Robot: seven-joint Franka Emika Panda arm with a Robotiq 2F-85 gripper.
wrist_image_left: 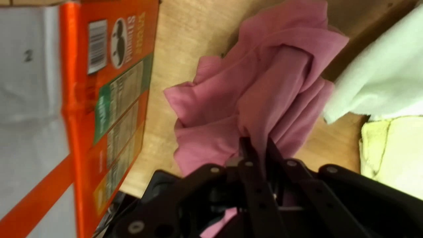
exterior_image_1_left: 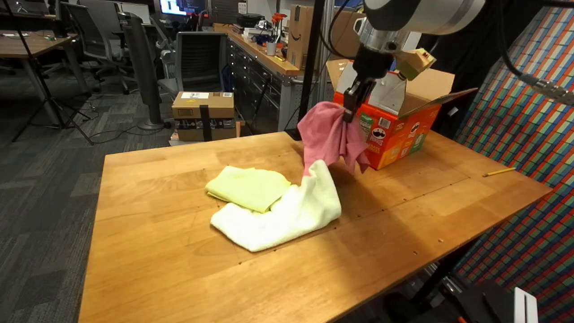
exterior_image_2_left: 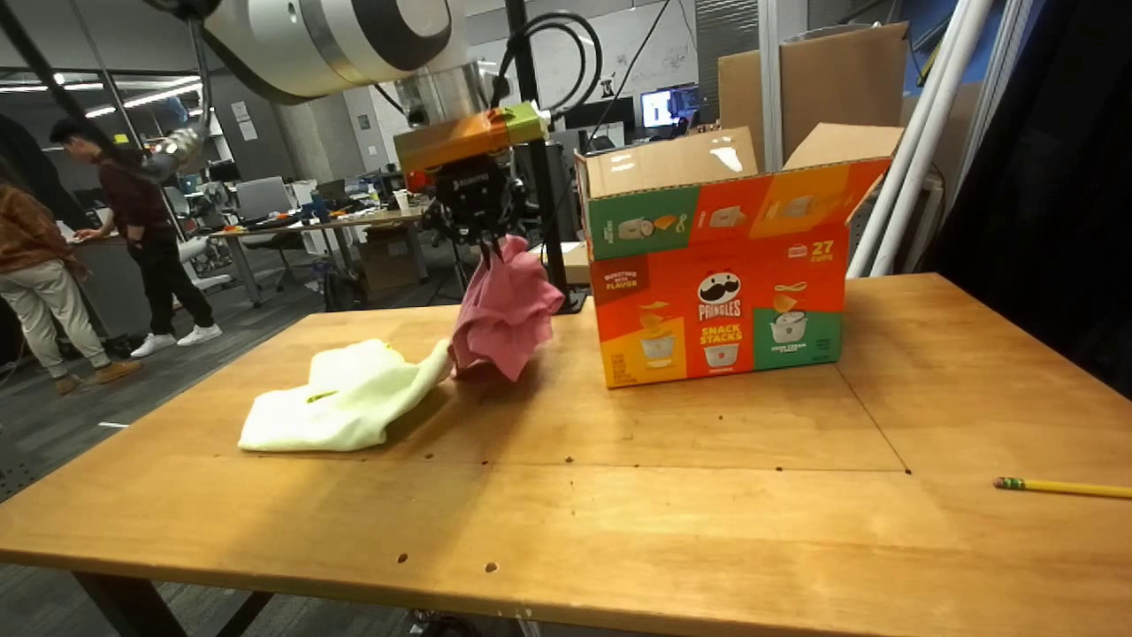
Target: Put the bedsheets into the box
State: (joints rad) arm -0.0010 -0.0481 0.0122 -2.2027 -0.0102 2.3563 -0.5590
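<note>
Pink bedsheet [exterior_image_1_left: 325,134]: in an exterior view, found at the far side, off the wooden table [exterior_image_1_left: 148,251], outside the box [exterior_image_1_left: 397,137] and to its left. The gripper [exterior_image_1_left: 348,117] is pinching it by one bunched fold, so the remainder drapes under its own weight. The box stands upright with its flaps [exterior_image_1_left: 430,84] splayed, presumably to leave a wide mouth for soft loads. Nearer and to the left, the cream-white bedsheet [exterior_image_1_left: 287,220] rests with one corner raised to meet the pink bedsheet; the two probably cling, as no other prop for that corner is visible. The yellow-green bedsheet [exterior_image_1_left: 249,188] lies folded on the far left, in contact with the cream-white bedsheet.

In an exterior view with a pencil [exterior_image_2_left: 1061,488] at near right, the load hangs left of the box, apart from its wall, the lower part well below the rim. In this inspector's judgement it must be raised before any move right, or the wall will obstruct it.

In the wrist view, a narrow strip of pink passes between the fingertips [wrist_image_left: 247,152], consistent with a firm pinch. Bare wood separates load from box. The cream-white bedsheet adjoins at right; risk assessed: it may be dragged along.
</note>
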